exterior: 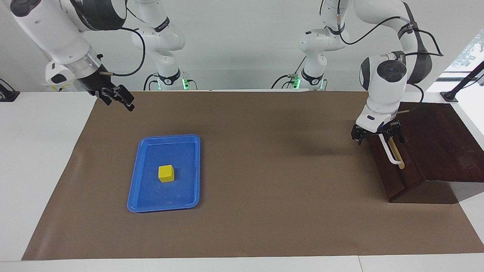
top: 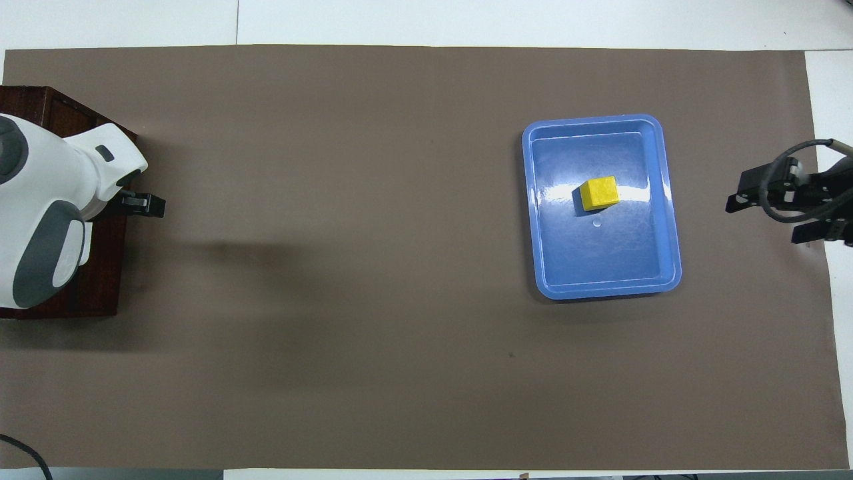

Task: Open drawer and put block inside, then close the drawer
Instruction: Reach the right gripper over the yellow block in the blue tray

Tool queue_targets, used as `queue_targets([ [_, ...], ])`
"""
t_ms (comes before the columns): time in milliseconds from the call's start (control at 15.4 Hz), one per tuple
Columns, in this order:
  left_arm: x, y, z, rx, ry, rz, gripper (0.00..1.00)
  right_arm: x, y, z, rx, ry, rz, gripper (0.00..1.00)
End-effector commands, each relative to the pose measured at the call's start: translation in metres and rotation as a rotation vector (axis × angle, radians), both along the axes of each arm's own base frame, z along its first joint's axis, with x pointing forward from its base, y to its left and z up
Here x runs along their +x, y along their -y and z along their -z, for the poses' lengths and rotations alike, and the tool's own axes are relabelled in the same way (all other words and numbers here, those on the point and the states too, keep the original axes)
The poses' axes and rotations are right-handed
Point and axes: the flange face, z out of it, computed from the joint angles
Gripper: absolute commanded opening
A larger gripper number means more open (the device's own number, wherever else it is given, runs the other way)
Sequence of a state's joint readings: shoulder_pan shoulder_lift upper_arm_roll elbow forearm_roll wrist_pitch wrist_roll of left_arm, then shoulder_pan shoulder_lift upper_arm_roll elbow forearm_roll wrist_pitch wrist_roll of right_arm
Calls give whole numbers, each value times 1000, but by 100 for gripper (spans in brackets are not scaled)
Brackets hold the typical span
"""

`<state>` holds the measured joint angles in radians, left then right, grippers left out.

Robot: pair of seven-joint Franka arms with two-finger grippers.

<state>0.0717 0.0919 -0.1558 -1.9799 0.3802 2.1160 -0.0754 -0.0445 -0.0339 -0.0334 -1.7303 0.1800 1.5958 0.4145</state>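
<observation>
The drawer is shut in its dark wooden box at the left arm's end of the table, its front toward the table's middle. My left gripper is low at the front, open, with its fingers either side of the white handle's end nearer the robots. In the overhead view the arm hides most of it. The yellow block lies in a blue tray. My right gripper is open and empty, up over the mat's edge.
A brown mat covers the table between the tray and the box. White table shows past the mat at the right arm's end. The tray lies toward the right arm's end.
</observation>
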Motion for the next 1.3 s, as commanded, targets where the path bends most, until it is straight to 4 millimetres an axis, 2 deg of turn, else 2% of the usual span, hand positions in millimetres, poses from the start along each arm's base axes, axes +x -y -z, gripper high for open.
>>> queue_targets([
  [0, 8, -21, 11, 27, 39, 24, 100, -7, -3, 48, 92, -66, 218, 100],
  [195, 9, -23, 25, 29, 40, 39, 100, 24, 10, 101, 222, -160, 519, 100],
  [325, 10, -27, 27, 68, 40, 63, 100, 36, 16, 130, 251, -194, 595, 100],
  [390, 9, -34, 29, 67, 38, 53, 100, 40, 15, 135, 280, -202, 628, 100],
  [520, 5, -32, 41, 58, 38, 63, 100, 48, 17, 158, 301, -240, 716, 100],
  [650, 3, -21, 60, 47, 19, 78, 100, 59, 33, 188, 331, -291, 772, 100],
  [715, 5, -14, 63, 45, 20, 90, 100, 65, 42, 204, 333, -309, 790, 100],
  [910, 11, 25, 55, 18, 75, 64, 100, 91, 44, 230, 366, -347, 807, 100],
  [1040, 8, 55, 58, -31, 73, 24, 100, 92, 44, 256, 397, -390, 835, 100],
  [1105, 5, 71, 57, -54, 68, 17, 100, 92, 41, 260, 397, -397, 833, 100],
  [1235, 5, 87, 52, -67, 58, 0, 100, 94, 34, 272, 391, -414, 825, 100],
])
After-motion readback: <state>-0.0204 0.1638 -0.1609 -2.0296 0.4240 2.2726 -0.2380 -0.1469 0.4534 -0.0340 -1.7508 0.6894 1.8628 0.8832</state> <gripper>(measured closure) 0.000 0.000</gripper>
